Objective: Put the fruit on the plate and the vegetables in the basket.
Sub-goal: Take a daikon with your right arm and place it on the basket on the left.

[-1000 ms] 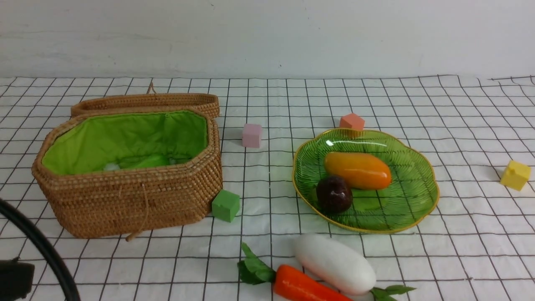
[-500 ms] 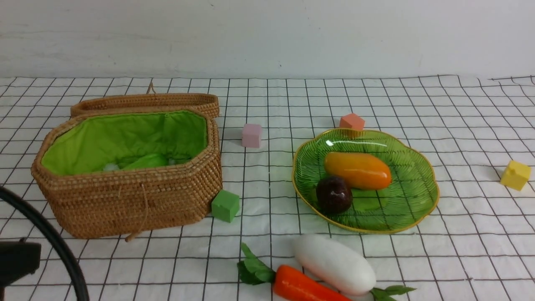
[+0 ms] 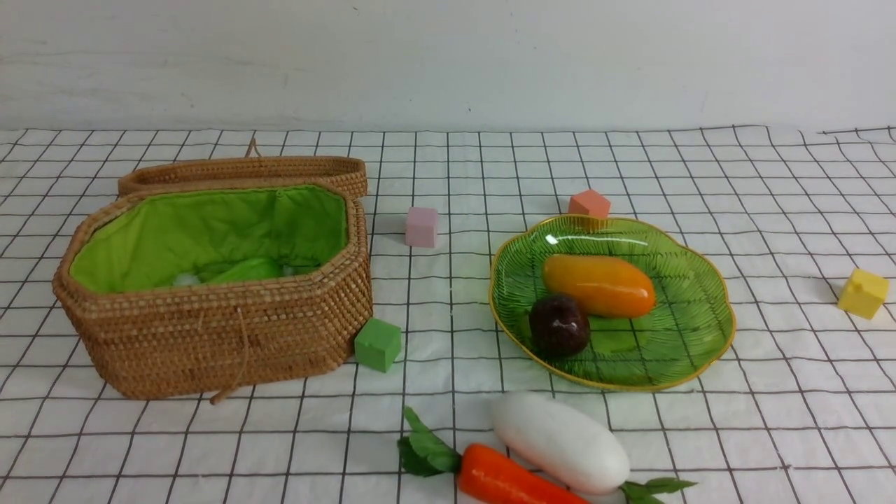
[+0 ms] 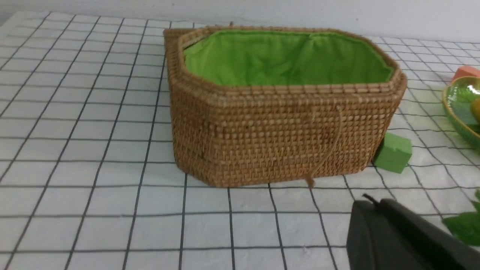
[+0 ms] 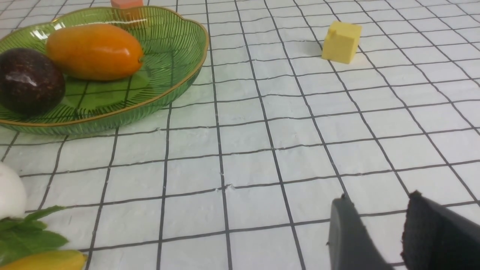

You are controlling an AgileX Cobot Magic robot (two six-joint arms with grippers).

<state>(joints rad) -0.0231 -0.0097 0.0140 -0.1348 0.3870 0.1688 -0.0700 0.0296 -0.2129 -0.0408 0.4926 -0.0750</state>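
The left pincer (image 4: 375,202) is closed with nothing seen held; the right pincer (image 5: 378,198) is parted partway, its gap unfilled. Nearest, toward 12 o'clock from the robot's base, the carrot (image 3: 514,479) is laid on the desk (image 3: 294,448), with the radish (image 3: 560,441) close beside it at 1 o'clock. The basketing of vegetables is judged to be in hand: one pincer should be opened and lowered over either piece without its neighbour being nudged. Beyond, the green cube (image 3: 378,344) is set by the basket (image 3: 217,343) at 11 o'clock, where a raised carry over the rim would be needed. Inside, a light green shape (image 3: 245,271) is seen (probably the cucumber). At 1 o'clock, mango (image 3: 598,285) and dark ball (image 3: 558,325) are already held by the plate (image 3: 672,374).
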